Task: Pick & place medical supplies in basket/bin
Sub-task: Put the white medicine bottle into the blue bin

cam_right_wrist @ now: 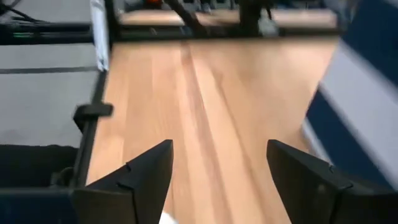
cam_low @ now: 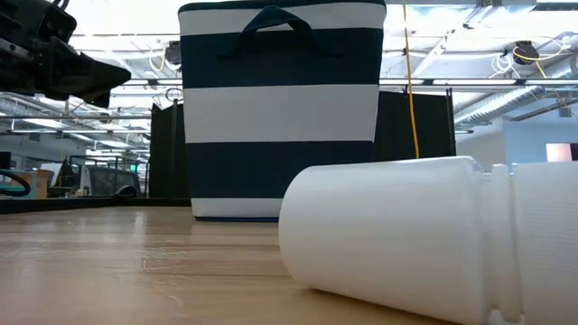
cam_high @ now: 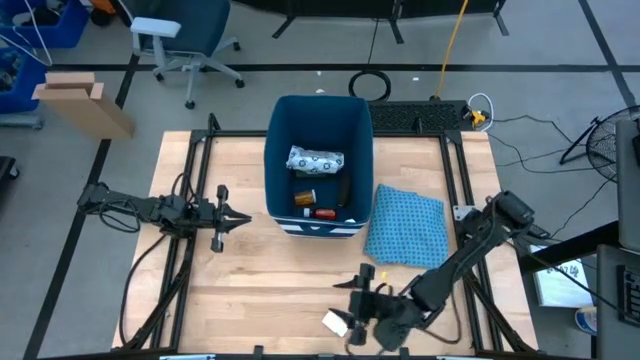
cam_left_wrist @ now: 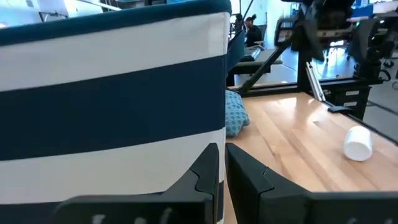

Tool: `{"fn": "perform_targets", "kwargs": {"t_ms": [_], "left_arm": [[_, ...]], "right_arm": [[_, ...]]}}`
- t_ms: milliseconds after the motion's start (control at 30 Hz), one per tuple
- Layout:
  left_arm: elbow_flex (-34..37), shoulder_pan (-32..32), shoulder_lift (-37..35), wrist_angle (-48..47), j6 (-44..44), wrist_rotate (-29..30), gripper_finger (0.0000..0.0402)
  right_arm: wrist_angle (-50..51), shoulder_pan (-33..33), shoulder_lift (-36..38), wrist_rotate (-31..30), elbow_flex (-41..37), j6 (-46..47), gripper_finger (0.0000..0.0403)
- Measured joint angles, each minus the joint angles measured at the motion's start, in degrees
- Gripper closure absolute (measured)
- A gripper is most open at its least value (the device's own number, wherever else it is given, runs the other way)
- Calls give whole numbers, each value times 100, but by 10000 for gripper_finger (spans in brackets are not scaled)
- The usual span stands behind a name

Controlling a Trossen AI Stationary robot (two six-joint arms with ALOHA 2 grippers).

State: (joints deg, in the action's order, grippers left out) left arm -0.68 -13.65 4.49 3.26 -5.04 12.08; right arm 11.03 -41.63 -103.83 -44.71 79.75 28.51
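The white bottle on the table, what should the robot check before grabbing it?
1. Right gripper fingers open: ok, wide apart.
2. Right gripper near the white bottle: ok, it sits beside the bottle at the table's near edge in the high view.
3. Bottle lined up between the fingers: cannot tell.
4. Bottle lying still on its side: ok.
5. Striped basket has room: ok, a few supplies lie at its bottom.
6. Left gripper out of the way: ok, shut, left of the basket.

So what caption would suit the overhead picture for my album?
Right gripper reaches for a white bottle at the table's near edge; blue bin already holds supplies, left gripper waits beside it.
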Motion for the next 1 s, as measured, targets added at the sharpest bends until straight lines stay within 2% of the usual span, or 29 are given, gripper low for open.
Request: {"fn": "perform_targets", "kwargs": {"t_ms": [100,233,400,567,1000], "left_arm": [[5,0,0,35,-194,5,369],[5,0,0,54,-241,91,369],[5,1,0,66,-219,151,369],[5,0,0,67,-187,151,369],[-1,0,0,-56,74,144,369]], "right_arm": [[231,120,-204,538,2,794,151],[254,231,-532,1319,2,984,152],[265,256,-809,1536,2,1374,153],[211,258,-981,2093,2,1835,153],[29,254,-1105,2682,2,2377,154]]}}
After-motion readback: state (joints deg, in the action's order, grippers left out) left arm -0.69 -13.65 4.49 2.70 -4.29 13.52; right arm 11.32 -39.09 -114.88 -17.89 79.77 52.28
